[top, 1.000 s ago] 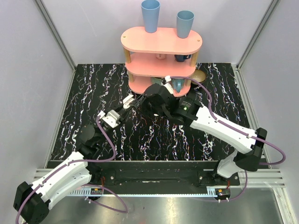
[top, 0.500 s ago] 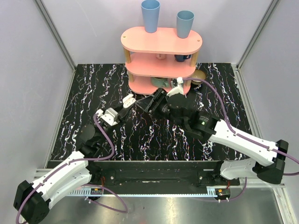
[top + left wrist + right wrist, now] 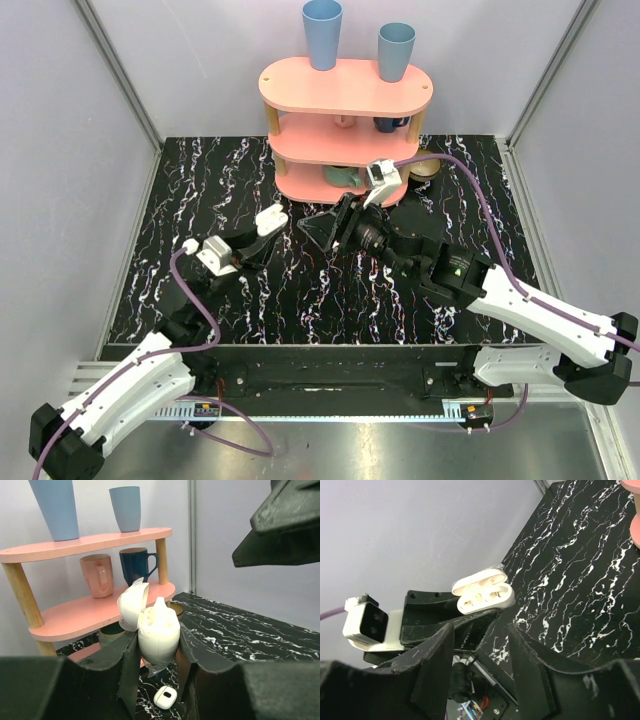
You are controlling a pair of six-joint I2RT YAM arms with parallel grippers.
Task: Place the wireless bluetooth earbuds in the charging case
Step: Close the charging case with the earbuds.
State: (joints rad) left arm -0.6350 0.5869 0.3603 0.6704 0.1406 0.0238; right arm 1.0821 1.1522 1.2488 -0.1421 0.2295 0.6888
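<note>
Charging case (image 3: 157,630), lid open, sits clamped in my left tool (image 3: 157,647) above the black marbled desk (image 3: 250,635); my right tool (image 3: 480,630) gapes empty nearby, and 1 white earbud (image 3: 165,697) lies beneath.

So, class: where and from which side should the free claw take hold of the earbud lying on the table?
Probably from straight above, pinching the earbud across its narrower width: it lies flat on the table, small, low and rounded, leaving little to catch from the side.
</note>
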